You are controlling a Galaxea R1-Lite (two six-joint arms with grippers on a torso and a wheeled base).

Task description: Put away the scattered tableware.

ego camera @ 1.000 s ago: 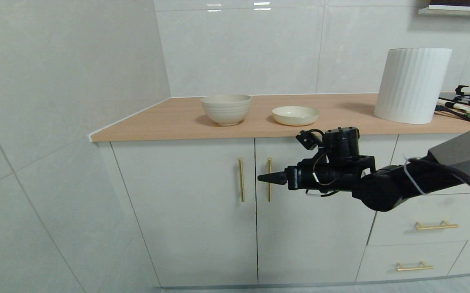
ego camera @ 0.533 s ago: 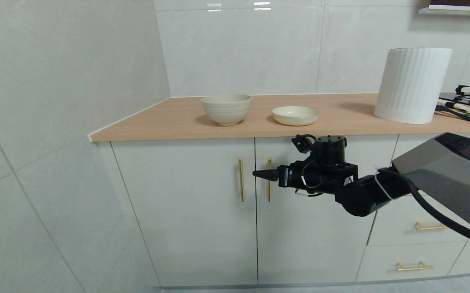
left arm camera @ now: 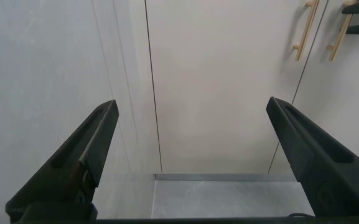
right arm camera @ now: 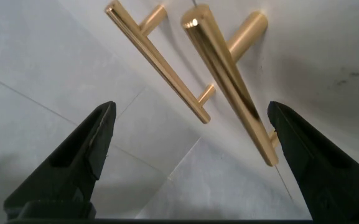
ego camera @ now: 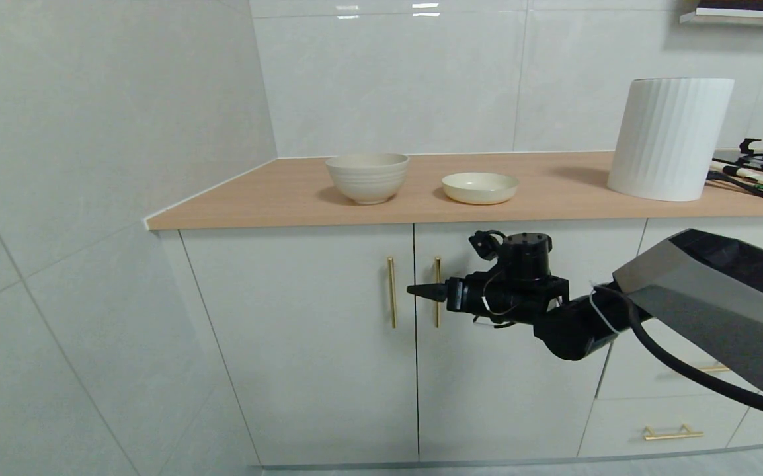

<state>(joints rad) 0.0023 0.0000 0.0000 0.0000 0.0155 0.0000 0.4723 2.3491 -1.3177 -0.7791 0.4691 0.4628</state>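
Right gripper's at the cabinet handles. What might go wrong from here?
The right gripper is open beside two close-set handles: it may close on the left door's handle instead of the right door's handle, or span both. Pulled open, that right door could swing into the arm.

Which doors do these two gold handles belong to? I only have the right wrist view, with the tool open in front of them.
Observer: In the head view the left handle is on the left door and the right handle on the right door. Both doors are shut, under the countertop.
Operator: Where is the tableware?
Observer: A bowl and a plate sit apart on that countertop, above the doors.
Operator: And the other arm?
Observer: The left tool is open and empty, facing the lower cabinet front near the floor.
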